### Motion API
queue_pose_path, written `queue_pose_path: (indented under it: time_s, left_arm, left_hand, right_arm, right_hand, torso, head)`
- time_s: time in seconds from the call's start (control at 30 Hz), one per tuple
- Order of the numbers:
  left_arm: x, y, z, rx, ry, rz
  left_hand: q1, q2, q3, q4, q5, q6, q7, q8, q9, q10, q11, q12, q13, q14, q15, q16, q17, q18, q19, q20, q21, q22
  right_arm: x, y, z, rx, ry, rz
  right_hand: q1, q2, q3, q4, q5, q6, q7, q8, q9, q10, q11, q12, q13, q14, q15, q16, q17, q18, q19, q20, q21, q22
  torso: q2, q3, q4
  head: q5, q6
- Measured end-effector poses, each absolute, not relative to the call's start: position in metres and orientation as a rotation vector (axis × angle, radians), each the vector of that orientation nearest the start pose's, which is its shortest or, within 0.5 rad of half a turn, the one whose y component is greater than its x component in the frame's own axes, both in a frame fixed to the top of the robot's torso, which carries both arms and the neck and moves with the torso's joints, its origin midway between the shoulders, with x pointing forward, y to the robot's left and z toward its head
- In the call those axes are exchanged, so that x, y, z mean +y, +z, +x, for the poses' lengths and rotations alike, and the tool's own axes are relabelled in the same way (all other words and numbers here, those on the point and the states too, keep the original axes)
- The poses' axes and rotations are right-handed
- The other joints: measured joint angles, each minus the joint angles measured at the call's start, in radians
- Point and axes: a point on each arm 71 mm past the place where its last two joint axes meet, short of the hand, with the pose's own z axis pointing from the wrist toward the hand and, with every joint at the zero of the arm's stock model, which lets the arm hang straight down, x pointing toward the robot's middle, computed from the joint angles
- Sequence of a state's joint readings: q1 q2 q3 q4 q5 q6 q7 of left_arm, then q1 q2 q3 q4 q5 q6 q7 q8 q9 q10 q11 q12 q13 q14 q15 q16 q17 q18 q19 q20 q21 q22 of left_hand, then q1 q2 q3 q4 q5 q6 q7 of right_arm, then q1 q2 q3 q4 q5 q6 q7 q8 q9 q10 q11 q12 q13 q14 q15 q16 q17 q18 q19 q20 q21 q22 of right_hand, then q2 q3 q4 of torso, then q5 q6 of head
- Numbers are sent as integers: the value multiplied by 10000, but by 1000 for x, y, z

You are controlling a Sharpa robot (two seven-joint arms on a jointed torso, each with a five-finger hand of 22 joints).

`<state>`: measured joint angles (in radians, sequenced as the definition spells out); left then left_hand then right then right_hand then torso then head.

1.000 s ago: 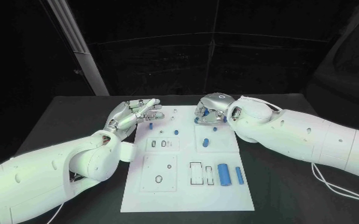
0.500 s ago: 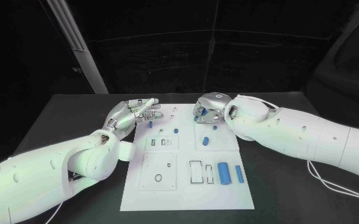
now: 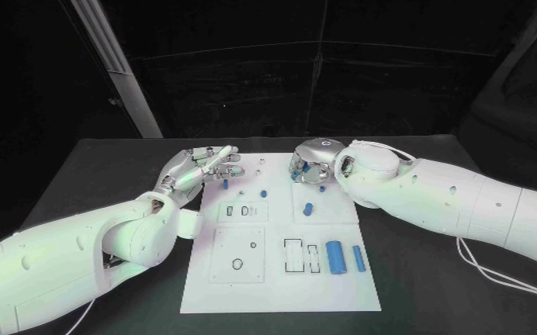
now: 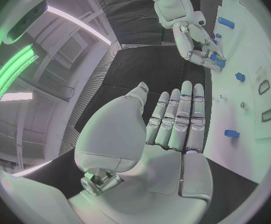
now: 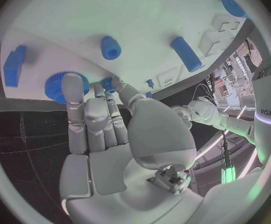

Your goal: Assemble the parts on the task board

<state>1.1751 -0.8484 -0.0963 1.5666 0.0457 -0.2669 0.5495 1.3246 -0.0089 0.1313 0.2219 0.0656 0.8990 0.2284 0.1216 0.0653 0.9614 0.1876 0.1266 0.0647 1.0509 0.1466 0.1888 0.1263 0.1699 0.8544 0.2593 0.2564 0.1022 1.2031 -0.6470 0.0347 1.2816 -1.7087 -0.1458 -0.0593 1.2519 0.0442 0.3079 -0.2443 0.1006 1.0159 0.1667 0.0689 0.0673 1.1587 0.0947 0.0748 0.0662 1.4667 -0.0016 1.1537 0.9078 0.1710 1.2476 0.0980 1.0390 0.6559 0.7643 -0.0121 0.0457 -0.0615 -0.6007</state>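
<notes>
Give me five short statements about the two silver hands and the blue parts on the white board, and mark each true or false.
1. The left silver hand holds nothing, its fingers straight and together. True.
2. The right silver hand hangs over the near end of the white task board. False: it is over the far end.
3. Two long blue cylinder parts lie side by side near the board's right edge. True.
4. The right hand's fingertips reach a blue toothed wheel part. True.
5. The left hand rests on the two cylinders. False: it is beside the board's far left edge, away from them.
</notes>
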Motion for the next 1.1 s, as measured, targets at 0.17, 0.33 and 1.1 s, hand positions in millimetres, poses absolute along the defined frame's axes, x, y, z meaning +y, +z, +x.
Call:
queue_pose_path:
  time_s: [0.17,0.33,1.1]
  left_arm:
    - [199,-198,469,13672,-16746,-11058]
    - [200,-198,469,13692,-16729,-11069]
    - [196,-199,470,13806,-16797,-11073]
  left_hand:
    - [0,0,0,0,0,0,0,0,0,0,0,0,0,0,0,-38,0,0,0,0,0,-13]
    - [0,0,0,0,0,0,0,0,0,-37,37,0,1,0,0,-38,-1,-1,0,0,0,-13]
    - [0,0,-28,-27,0,0,0,-48,2,-72,72,-66,2,0,-1,-78,-4,-2,0,0,-41,-46]
  right_arm:
    - [-163,-179,533,16598,4979,-4254]
    - [-165,-178,532,16455,4971,-4200]
    - [-140,-156,543,14878,5778,-3250]
  right_hand:
    - [92,91,498,35,-393,258,-36,54,7,246,-74,64,-10,0,0,271,270,-165,69,0,416,493]
    - [92,91,768,196,-451,508,-106,127,14,532,-148,133,36,0,0,494,504,-164,124,-55,758,928]
    - [-148,-210,1150,670,-487,644,-145,83,23,689,-233,91,48,-37,-37,717,661,-161,159,-91,1071,1253]
  torso:
    - [14,3,-3]
    - [23,10,-3]
    - [58,-13,63]
  head:
    - [-9,-17]
    - [1,-33]
    - [28,273]
